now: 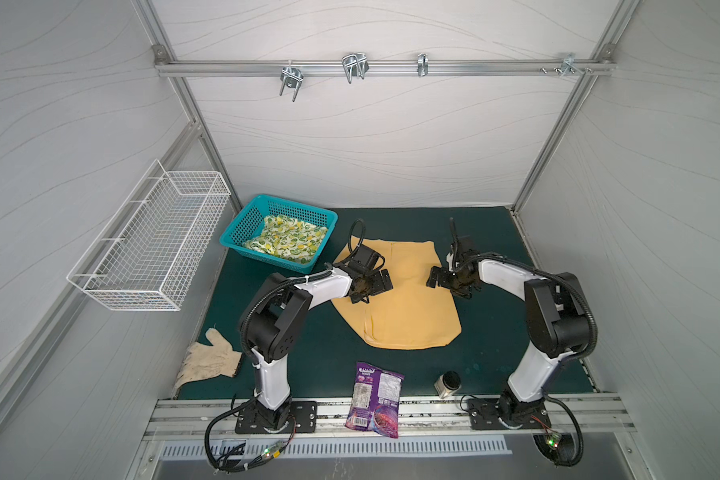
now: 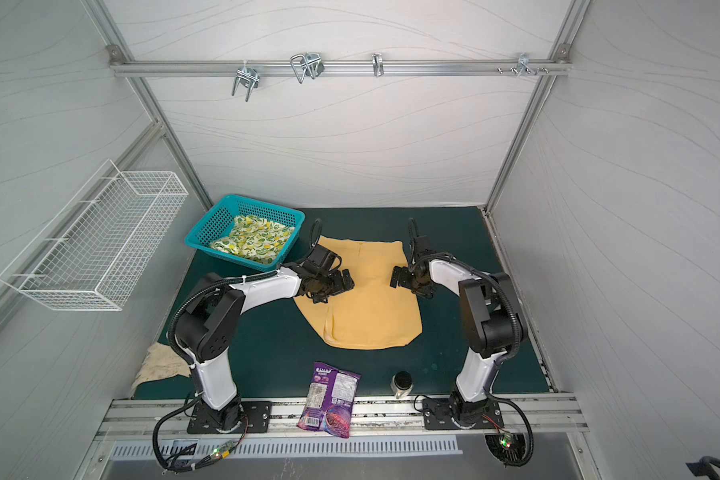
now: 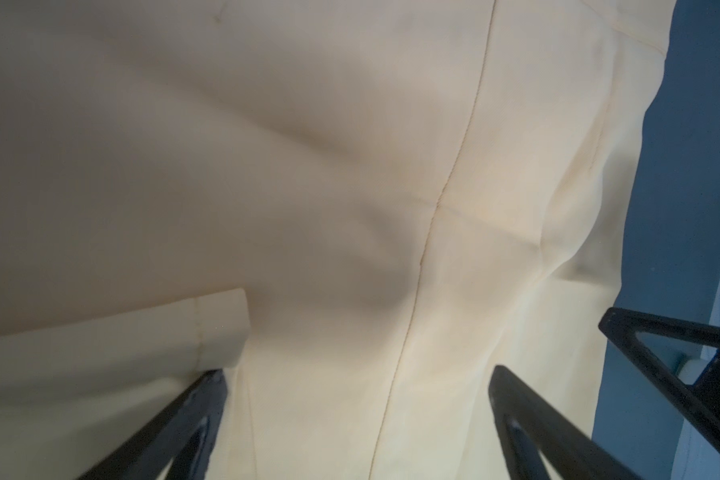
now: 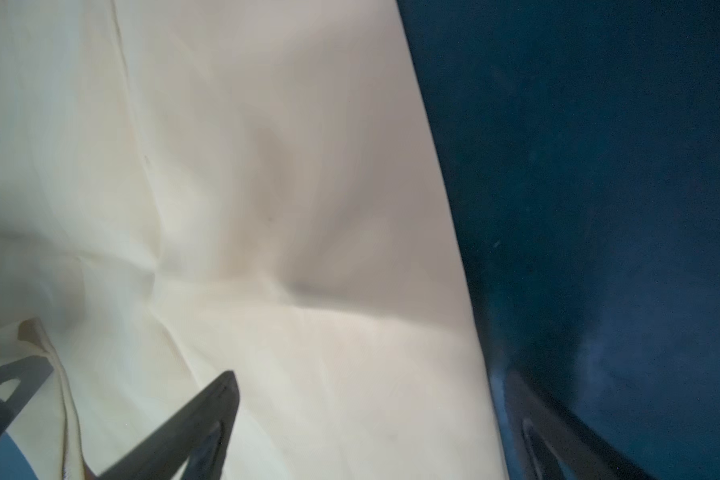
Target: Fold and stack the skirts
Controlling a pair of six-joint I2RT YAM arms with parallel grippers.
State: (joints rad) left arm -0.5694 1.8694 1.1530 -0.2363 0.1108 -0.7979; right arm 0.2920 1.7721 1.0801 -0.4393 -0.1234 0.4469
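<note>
The plain mustard-yellow skirt (image 1: 408, 311) (image 2: 371, 320) lies spread flat on the green mat (image 1: 292, 349) in both top views. The cream lemon-print skirt (image 1: 285, 241) (image 2: 252, 242) lies crumpled in the teal basket (image 1: 242, 228). My left gripper (image 1: 377, 282) (image 2: 341, 283) hovers open low over the yellow skirt's left half. In the left wrist view its jaws (image 3: 356, 372) stand wide over the yellow cloth (image 3: 308, 187), with nothing between them. My right gripper (image 1: 435, 282) (image 2: 396, 276) is open above the skirt's right edge. In the right wrist view (image 4: 371, 376) one finger is over the cloth (image 4: 267, 208), the other over the mat (image 4: 599, 208).
A white wire basket (image 1: 150, 245) hangs on the left wall. A worn glove (image 1: 208, 361) lies at the mat's front left. A purple snack bag (image 1: 375, 399) and a small dark-lidded jar (image 1: 449, 384) sit at the front edge. Metal hooks (image 1: 354, 66) hang on the back rail.
</note>
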